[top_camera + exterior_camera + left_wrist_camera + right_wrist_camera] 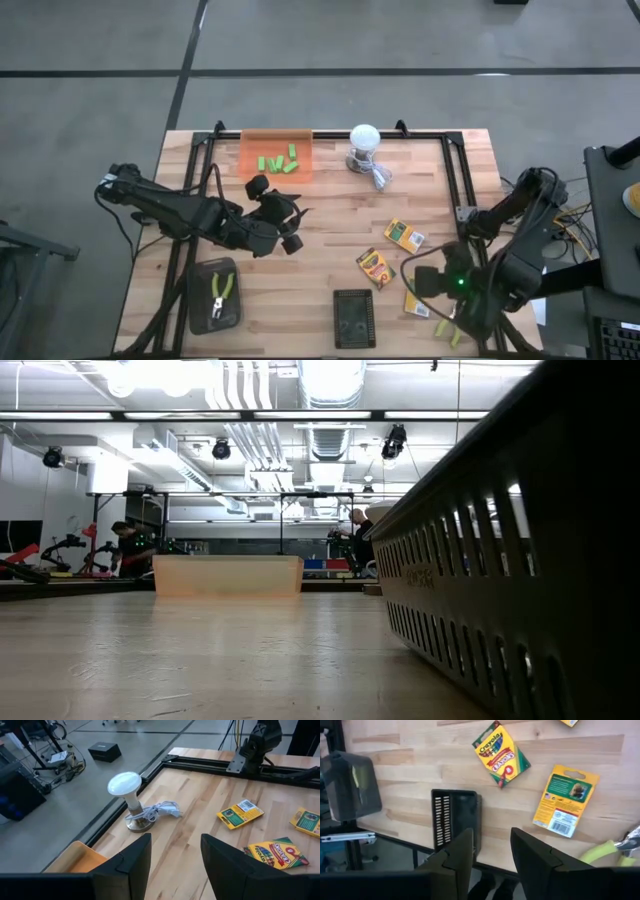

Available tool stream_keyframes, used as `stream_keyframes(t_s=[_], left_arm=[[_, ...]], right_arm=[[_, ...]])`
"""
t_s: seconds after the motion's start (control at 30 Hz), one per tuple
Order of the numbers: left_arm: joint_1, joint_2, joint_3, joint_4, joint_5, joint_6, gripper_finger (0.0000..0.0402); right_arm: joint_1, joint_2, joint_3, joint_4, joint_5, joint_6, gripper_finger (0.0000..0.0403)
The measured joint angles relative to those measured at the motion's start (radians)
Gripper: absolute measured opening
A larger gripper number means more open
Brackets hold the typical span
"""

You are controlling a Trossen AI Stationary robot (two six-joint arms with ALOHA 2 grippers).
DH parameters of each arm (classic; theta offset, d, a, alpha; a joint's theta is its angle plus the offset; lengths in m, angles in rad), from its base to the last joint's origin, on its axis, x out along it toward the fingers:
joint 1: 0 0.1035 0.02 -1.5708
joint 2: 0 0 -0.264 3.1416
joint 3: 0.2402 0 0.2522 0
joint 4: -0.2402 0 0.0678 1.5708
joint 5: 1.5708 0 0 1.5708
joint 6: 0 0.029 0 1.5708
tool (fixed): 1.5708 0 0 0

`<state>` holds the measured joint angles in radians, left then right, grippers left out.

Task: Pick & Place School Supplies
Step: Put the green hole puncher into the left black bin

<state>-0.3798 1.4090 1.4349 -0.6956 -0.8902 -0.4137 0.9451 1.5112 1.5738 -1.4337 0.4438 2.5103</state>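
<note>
Green blocks [278, 162] binned at table's far edge; crayon boxes [404, 235] unplaced (both grippers spread, holding nothing).

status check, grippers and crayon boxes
Left gripper open, empty, mid-table. Right gripper open, empty, near edge. Three crayon boxes loose on table. Nothing blocking.

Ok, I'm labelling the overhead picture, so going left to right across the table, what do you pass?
Grey tray with pliers → left gripper → black mesh basket → lamp bulb → crayon box, face up → crayon box, back up → right gripper.
</note>
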Motion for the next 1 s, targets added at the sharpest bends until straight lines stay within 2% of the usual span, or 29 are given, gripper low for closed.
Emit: stream_keyframes(t_s=[0.17, 0.37, 0.43, 0.67, 0.77, 0.83, 1.0], left_arm=[[0.000, 0.000, 0.000, 0.000, -0.001, 0.000, 0.0177], [0.000, 0.000, 0.000, 0.000, -0.010, 0.029, 0.0177], [0.000, 0.000, 0.000, 0.000, -0.010, 0.035, 0.0177], [0.000, 0.000, 0.000, 0.000, -0.013, 0.037, 0.0177], [0.001, 0.000, 0.000, 0.000, -0.013, 0.037, 0.0177], [0.002, 0.000, 0.000, 0.000, -0.013, 0.038, 0.0177], [0.006, 0.000, 0.000, 0.000, -0.014, 0.038, 0.0177]], right_arm=[[0.004, 0.046, 0.036, 0.001, -0.009, -0.042, 0.0128], [0.011, 0.112, 0.042, 0.040, 0.000, -0.416, 0.0121], [0.011, 0.138, 0.042, 0.069, 0.001, -0.488, 0.0121], [0.011, 0.234, 0.041, 0.226, -0.010, -0.548, 0.0127], [0.010, 0.264, 0.041, 0.272, -0.085, -0.608, 0.0130], [0.010, 0.282, 0.041, 0.277, -0.173, -0.642, 0.0130], [0.008, 0.327, 0.040, 0.245, -0.481, -0.601, 0.0121]])
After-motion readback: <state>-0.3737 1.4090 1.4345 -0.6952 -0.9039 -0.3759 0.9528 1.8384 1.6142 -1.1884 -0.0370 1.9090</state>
